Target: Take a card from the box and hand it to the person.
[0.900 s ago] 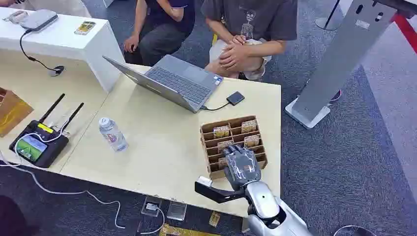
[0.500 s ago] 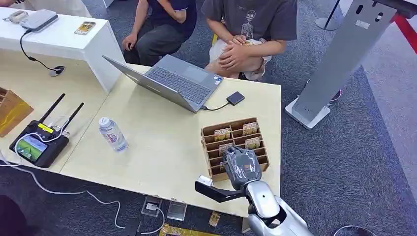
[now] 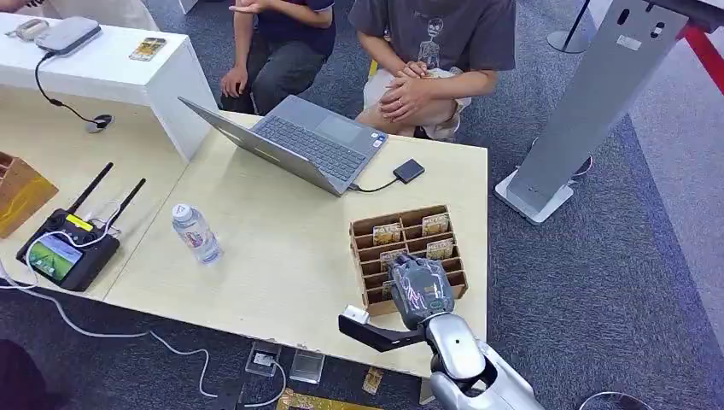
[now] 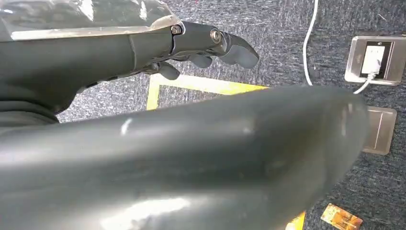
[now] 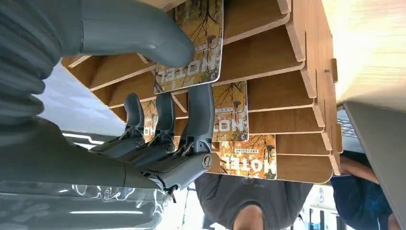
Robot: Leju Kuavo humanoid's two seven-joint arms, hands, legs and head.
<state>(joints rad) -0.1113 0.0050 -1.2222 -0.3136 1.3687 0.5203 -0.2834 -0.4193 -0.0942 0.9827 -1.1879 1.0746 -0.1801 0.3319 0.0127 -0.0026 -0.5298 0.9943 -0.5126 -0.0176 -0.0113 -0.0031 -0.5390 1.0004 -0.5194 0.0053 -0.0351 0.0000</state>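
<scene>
A wooden card box (image 3: 358, 232) with several slots stands at the table's near right corner. Cards (image 3: 434, 224) printed with autumn trees stand in its slots. My right hand (image 3: 418, 290) reaches down into the box's near rows. In the right wrist view its thumb (image 5: 163, 45) presses the face of one card (image 5: 203, 26) while the fingers (image 5: 201, 110) lie behind that card's edge, pinching it in its slot of the box (image 5: 287, 72). My left hand (image 4: 143, 52) hangs over the carpet, fingers apart, holding nothing. A person (image 3: 431, 43) in a grey shirt sits beyond the table, hands (image 3: 410, 96) folded.
An open laptop (image 3: 299, 141) and a black drive (image 3: 408, 170) lie beyond the box. A water bottle (image 3: 195, 232) stands mid-table, a black device with antennas (image 3: 61, 248) at the left. A second person (image 3: 273, 51) sits nearby. A grey stand (image 3: 589, 102) rises at the right.
My right hand has sunk slightly deeper into the box's near rows. The second person has raised a hand. The rest of the table is unchanged.
</scene>
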